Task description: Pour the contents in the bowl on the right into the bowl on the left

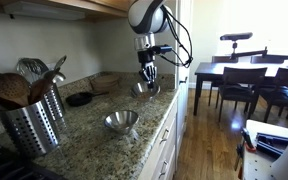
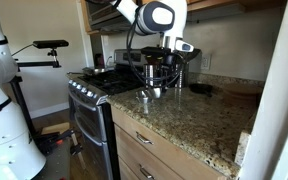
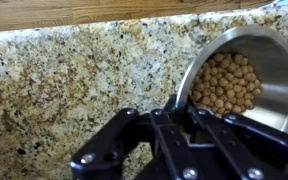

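Observation:
A steel bowl (image 3: 280, 52) holding round tan chickpeas (image 3: 227, 84) fills the right of the wrist view. My gripper (image 3: 174, 106) is shut on its near rim, one finger inside and one outside. In both exterior views the gripper (image 1: 146, 78) (image 2: 158, 82) points down at this bowl (image 1: 144, 89) (image 2: 152, 93), which is at the granite counter; I cannot tell whether it is lifted. A second steel bowl (image 1: 122, 122) stands apart, nearer the counter's front edge, and looks empty.
A steel utensil holder (image 1: 29, 125) with wooden spoons stands on the counter (image 1: 84, 125). A dark dish (image 1: 79, 98) and a wooden board (image 1: 106, 80) lie by the wall. A stove (image 2: 92, 88) adjoins the counter. A dining table with chairs (image 1: 246, 76) stands beyond.

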`<state>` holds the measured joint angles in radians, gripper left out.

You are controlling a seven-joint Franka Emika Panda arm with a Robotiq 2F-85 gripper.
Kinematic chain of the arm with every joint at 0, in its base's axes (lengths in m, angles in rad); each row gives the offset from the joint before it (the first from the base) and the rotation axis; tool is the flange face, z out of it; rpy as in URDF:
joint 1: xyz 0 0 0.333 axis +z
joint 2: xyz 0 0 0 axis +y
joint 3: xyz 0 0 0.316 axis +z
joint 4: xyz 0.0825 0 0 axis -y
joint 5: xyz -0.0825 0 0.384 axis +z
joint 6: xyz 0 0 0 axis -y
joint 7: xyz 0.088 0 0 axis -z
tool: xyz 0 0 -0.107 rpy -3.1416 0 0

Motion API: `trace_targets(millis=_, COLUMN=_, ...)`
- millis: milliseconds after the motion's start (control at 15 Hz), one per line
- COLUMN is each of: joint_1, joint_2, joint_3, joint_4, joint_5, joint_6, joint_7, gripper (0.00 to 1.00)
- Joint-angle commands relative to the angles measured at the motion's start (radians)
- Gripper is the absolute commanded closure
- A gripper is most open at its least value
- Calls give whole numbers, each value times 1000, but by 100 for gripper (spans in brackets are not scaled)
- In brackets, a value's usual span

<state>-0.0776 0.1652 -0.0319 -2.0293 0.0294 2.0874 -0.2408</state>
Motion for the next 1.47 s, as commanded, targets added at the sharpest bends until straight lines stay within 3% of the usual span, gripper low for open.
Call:
trace_targets(millis=0, joint_1=27, joint_2=-71, joint_3=9, joint_4=-48, joint_5=-37, joint_6=-31, joint_7=48, gripper=93)
trace_targets(millis=1400, joint_1=117, joint_2=-70, joint_3=61, joint_4=-22, joint_5=-229, joint_6=-47, joint_7=198, gripper=93)
